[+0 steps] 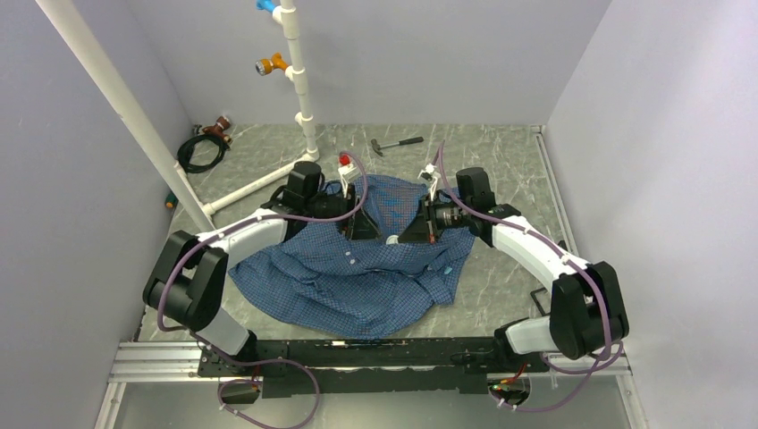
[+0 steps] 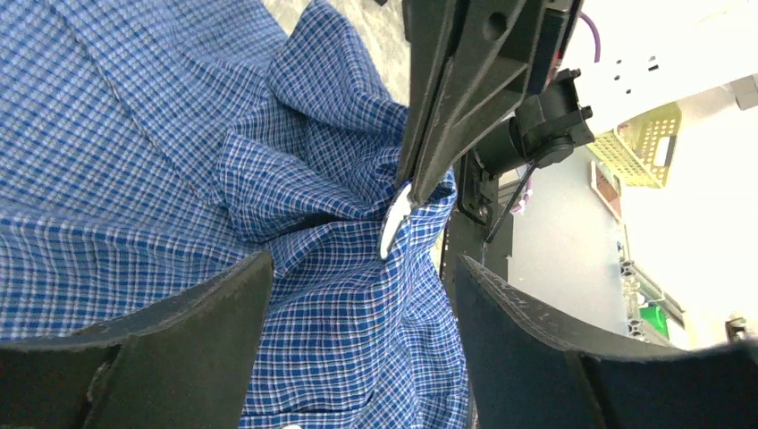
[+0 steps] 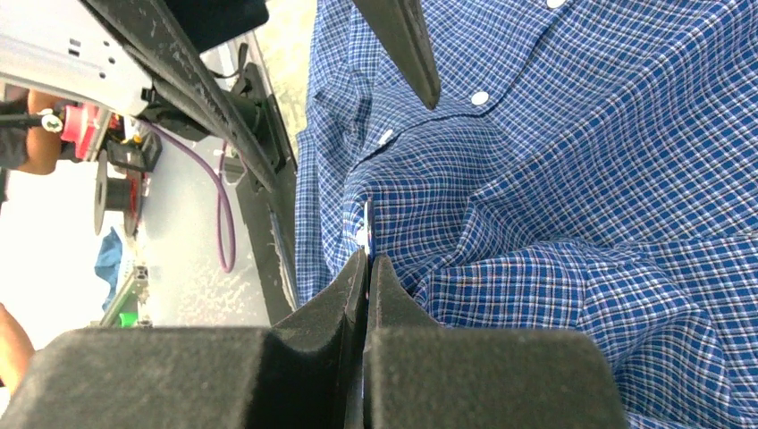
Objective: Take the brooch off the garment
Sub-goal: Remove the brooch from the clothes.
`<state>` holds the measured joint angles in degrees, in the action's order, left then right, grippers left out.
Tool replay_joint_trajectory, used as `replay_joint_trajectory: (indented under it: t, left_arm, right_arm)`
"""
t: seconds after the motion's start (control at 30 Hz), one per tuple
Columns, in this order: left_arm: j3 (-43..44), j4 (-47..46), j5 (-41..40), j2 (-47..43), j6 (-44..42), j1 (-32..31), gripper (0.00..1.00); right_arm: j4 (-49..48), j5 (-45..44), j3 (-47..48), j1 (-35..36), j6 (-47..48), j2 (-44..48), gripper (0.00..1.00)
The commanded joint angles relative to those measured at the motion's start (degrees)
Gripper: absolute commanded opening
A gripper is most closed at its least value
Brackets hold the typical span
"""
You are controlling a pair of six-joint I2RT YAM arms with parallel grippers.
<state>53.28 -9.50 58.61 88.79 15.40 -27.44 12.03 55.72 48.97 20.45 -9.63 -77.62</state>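
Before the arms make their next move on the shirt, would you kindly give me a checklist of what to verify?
1. Right gripper shut: ok, jaws pressed together at a raised fold of the checked shirt.
2. Something gripped: ok, a small white piece sits at its tips.
3. That piece is the brooch: cannot tell, it shows edge-on in both wrist views.
4. Left gripper open: ok, fingers apart on either side of the fold.
5. Shirt held down: not ok, the cloth is bunched up to the pinch and nothing restrains it.
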Motion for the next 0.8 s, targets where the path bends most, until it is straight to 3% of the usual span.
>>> replay_joint_trajectory:
  t: [0.0, 0.17, 0.37, 0.53, 0.77]
  left_arm:
    - [-1.1, -6.5, -2.4, 0.9, 9.1, -1.3, 0.8]
    - [-1.0, -6.0, -5.2, 0.2, 7.9, -4.1, 0.74]
    - [0.1, -3.8, -7.1, 0.6, 7.4, -5.8, 0.55]
    - [0.4, -3.5, -8.4, 1.1, 7.5, -6.1, 0.51]
    - [1.7, -1.8, -10.3, 2.4, 7.3, -6.8, 0.37]
  right_arm:
    - [-4.7, -1.0, -0.7, -0.1, -5.2, -0.2, 0.0]
    - [-6.0, -1.4, -1.1, -0.1, -8.0, -0.4, 0.0]
    - [-7.9, -1.0, -0.8, -0.1, -11.7, -1.1, 0.0]
    - [-8.4, -0.9, -0.9, -0.1, -13.0, -1.0, 0.0]
    - [-9.0, -0.4, -0.7, -0.1, -14.1, -0.8, 0.0]
